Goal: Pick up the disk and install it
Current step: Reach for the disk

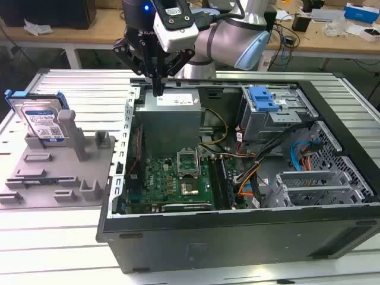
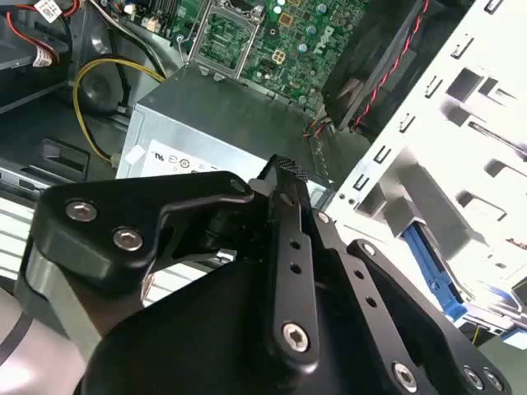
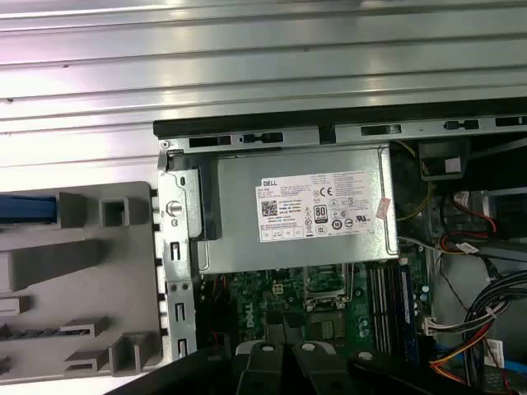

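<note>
The disk (image 1: pixel 43 122) stands upright on its edge in a grey holder (image 1: pixel 59 172), at the exterior view's left, well apart from the tool. Its white-and-blue label faces the camera and the blue bracket (image 1: pixel 18 95) frames its upper edge. Nothing touches the disk except the holder. The holder lies on the slatted metal worktop (image 1: pixel 53 249), just beside the open computer case (image 1: pixel 237 237).

The tool (image 1: pixel 157 88) hangs above the far edge of the case, with its fingers pointing down over the grey power supply (image 1: pixel 169 122). The fingers are clenched together into one narrow tip, and they grasp nothing. In the first wrist view the power supply (image 3: pixel 296 210) sits directly below, its white label turned up.

Inside the case, the green motherboard (image 1: pixel 172 178) lies in front of the power supply. At the exterior view's right there is the grey metal drive cage (image 1: pixel 279 119) with a blue latch (image 1: pixel 263 98) on top, and bundles of coloured cables (image 1: pixel 249 172) run between the cage and the motherboard.
</note>
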Controlling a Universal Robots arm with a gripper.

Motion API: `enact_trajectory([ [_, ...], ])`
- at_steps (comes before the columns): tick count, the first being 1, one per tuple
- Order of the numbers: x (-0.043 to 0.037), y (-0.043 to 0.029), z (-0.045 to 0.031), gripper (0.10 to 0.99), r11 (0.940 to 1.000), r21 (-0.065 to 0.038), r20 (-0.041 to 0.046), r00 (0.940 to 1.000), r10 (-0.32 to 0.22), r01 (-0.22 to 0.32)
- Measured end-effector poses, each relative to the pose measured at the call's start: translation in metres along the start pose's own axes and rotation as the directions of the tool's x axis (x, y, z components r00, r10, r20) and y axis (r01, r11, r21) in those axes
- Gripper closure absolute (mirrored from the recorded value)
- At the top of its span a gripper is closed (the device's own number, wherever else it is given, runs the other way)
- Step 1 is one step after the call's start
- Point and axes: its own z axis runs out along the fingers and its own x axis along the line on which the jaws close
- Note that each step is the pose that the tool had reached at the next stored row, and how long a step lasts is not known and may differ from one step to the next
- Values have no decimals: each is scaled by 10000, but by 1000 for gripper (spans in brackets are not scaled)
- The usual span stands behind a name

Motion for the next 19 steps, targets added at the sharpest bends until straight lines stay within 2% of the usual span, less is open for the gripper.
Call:
enact_trajectory([
  [10, 15, 0, 2, 980, 10000, 1, -4, 10000, 2, -2],
  [11, 155, 28, 3, 980, 10000, 0, -4, 10000, -2, 2],
  [15, 377, 75, 2, 980, 10000, 1, -5, 10000, 1, -1],
  [16, 409, 82, 2, 980, 10000, 1, -5, 10000, 0, 0],
  [19, 592, 136, 4, 980, 10000, 1, -5, 10000, 1, -1],
])
